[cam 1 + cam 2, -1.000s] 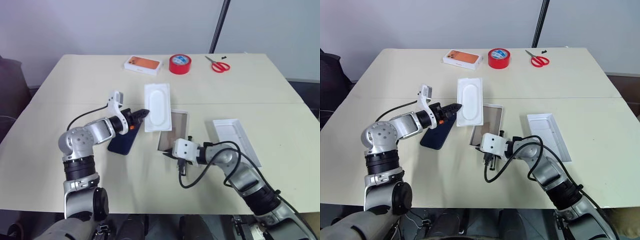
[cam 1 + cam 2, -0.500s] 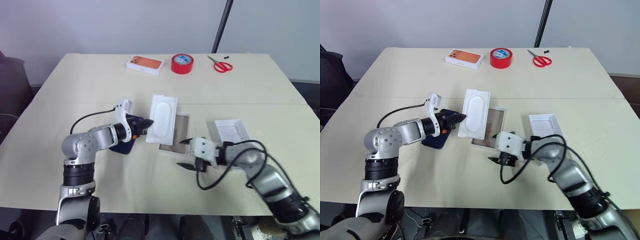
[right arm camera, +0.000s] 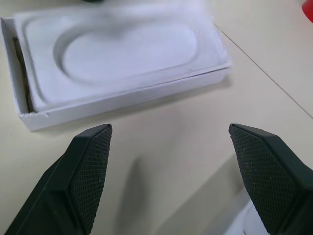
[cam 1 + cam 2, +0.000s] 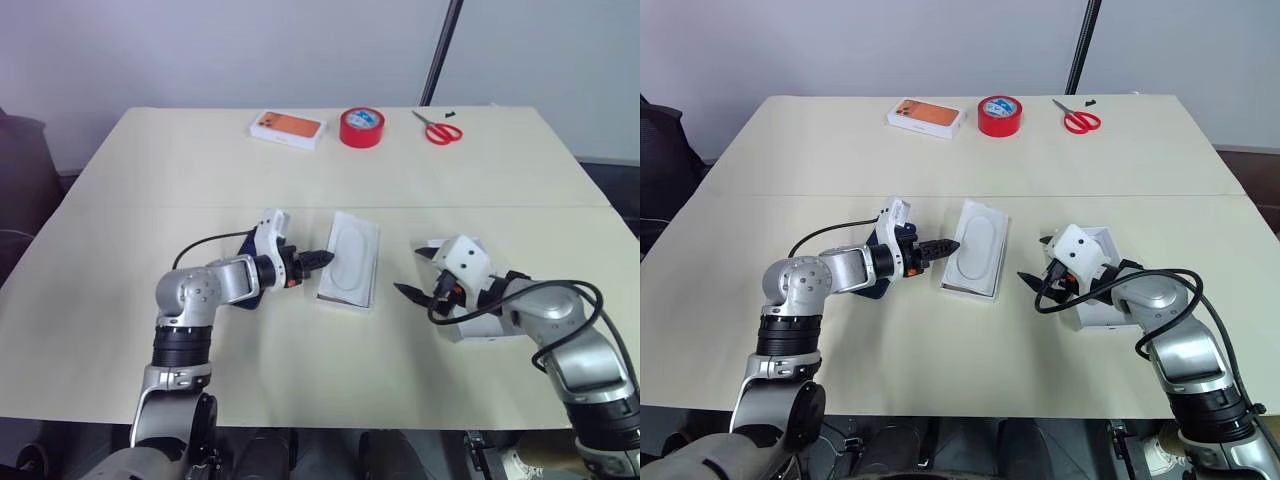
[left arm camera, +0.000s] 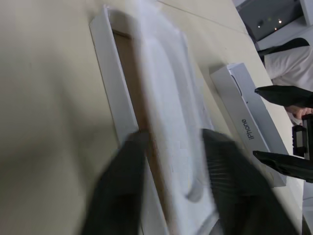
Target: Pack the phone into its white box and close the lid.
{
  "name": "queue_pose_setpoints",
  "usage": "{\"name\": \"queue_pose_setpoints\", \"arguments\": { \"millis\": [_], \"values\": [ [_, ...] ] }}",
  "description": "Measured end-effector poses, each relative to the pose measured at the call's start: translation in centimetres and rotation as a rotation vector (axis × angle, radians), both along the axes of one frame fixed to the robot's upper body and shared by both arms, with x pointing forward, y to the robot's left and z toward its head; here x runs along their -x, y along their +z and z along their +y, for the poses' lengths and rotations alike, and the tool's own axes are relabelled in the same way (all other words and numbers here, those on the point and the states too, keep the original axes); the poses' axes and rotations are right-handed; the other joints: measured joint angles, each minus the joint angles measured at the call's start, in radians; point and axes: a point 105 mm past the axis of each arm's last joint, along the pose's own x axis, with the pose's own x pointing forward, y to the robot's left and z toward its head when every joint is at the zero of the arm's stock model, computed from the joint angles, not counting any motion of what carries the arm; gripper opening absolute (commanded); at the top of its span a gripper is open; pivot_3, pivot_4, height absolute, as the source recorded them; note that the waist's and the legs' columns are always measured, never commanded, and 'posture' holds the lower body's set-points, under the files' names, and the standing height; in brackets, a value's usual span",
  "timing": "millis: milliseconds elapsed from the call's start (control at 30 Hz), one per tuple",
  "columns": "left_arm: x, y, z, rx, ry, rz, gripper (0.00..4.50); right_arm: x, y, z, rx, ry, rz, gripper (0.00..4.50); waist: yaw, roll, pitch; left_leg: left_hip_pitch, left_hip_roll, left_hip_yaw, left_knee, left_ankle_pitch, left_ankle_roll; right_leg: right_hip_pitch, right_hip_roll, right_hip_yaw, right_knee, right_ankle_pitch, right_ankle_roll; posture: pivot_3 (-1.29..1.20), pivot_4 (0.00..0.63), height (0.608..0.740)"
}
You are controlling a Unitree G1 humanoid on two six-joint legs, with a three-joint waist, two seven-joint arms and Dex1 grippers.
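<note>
The white box (image 3: 122, 105) lies mid-table with a flat white insert (image 4: 351, 258) with an oval recess resting in it, covering most of its floor. My left gripper (image 4: 318, 259) is at the insert's left edge, open, its fingers astride that edge in the left wrist view. The dark navy phone (image 4: 872, 291) lies flat beneath my left forearm, mostly hidden. My right gripper (image 4: 415, 272) hangs open and empty to the right of the box. It is just over the far end of the lid (image 5: 249, 122), which rests open side up.
At the table's far edge sit an orange-topped white box (image 4: 288, 127), a red tape roll (image 4: 361, 127) and red scissors (image 4: 436, 129). A black pole rises behind the table. A person in white (image 5: 293, 58) shows beyond the table.
My left gripper brought the raised insert down onto the white box and opened. My right gripper opened, left the box's near end and swung right and up to the lid.
</note>
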Motion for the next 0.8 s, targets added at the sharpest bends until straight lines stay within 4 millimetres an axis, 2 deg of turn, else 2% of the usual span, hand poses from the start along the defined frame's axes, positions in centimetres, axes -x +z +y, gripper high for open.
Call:
{"name": "queue_pose_setpoints", "arguments": {
  "millis": [33,167,200,267,300,367,467,567,667,800],
  "values": [
    [0.0,0.1,0.2,0.001,0.0,0.0,3.92,-0.2,0.1,0.2,-0.02,-0.009,-0.004,4.03,-0.003,0.0,0.0,0.0,0.0,0.0,0.0,0.0,0.0,0.0,0.0,0.0,0.0,0.0,0.0,0.0,0.15,0.74],
    [0.0,1.1,0.6,-0.002,-0.014,-0.06,3.92,-1.7,2.0,2.5,-0.174,-0.019,-0.044,4.03,-0.009,0.0,0.0,0.0,0.001,0.0,0.0,0.0,-0.001,-0.001,0.001,0.0,0.001,0.0,0.0,0.0,0.15,0.74],
    [-0.1,1.6,1.0,-0.028,-0.012,-0.12,3.97,-2.1,2.9,3.1,-0.2,-0.013,-0.066,3.77,-0.01,0.0,0.0,0.0,0.001,0.0,0.0,0.0,-0.001,-0.001,0.001,0.0,0.001,0.0,0.0,0.0,0.15,0.74],
    [-0.3,2.7,2.0,-0.096,-0.001,-0.272,3.99,-2.6,3.9,4.1,-0.223,0.0,-0.093,3.17,-0.005,0.001,0.0,0.0,0.001,0.0,-0.001,0.0,-0.001,-0.001,0.001,0.0,0.0,0.0,0.0,0.0,0.15,0.74],
    [-0.4,2.8,2.7,-0.129,0.007,-0.336,3.99,-2.9,4.0,4.8,-0.22,0.009,-0.098,2.69,-0.007,0.001,-0.001,0.0,0.001,0.0,-0.001,0.0,-0.001,-0.001,0.001,0.0,0.0,0.0,0.0,0.0,0.15,0.74],
    [-0.5,2.6,4.1,-0.153,0.028,-0.398,3.99,-3.3,3.5,5.9,-0.203,0.018,-0.089,1.73,-0.004,0.001,-0.001,0.0,0.001,-0.001,-0.001,0.0,-0.001,-0.001,0.001,0.0,0.0,0.0,0.0,0.0,0.15,0.74],
    [-0.7,2.5,5.7,-0.179,0.047,-0.456,3.99,-4.0,2.0,7.4,-0.129,0.036,-0.088,0.04,-0.001,0.001,0.0,-0.001,0.0,-0.001,0.0,0.0,-0.001,-0.002,0.0,0.0,0.0,0.0,0.0,0.0,0.15,0.74],
    [-1.1,2.5,8.2,-0.259,0.089,-0.504,3.99,-5.2,0.4,8.5,-0.117,0.003,-0.064,0.04,-0.006,0.001,0.0,-0.001,0.001,-0.001,-0.001,0.0,-0.001,-0.002,0.0,0.0,0.0,0.0,0.0,0.0,0.15,0.74],
    [-1.2,2.2,8.9,-0.277,0.101,-0.519,3.99,-6.0,-1.1,9.4,-0.088,-0.01,-0.022,0.04,-0.008,0.001,0.0,-0.001,0.0,-0.001,-0.001,0.001,-0.001,-0.002,0.0,0.0,0.001,0.0,0.0,0.0,0.15,0.74],
    [-1.2,2.0,9.0,-0.28,0.103,-0.527,3.99,-5.5,-2.9,10.5,0.064,0.072,-0.016,0.04,-0.006,0.001,-0.001,-0.001,0.0,-0.001,0.0,0.001,-0.001,-0.002,0.0,0.0,0.0,0.0,0.0,0.0,0.15,0.74]
  ]
}}
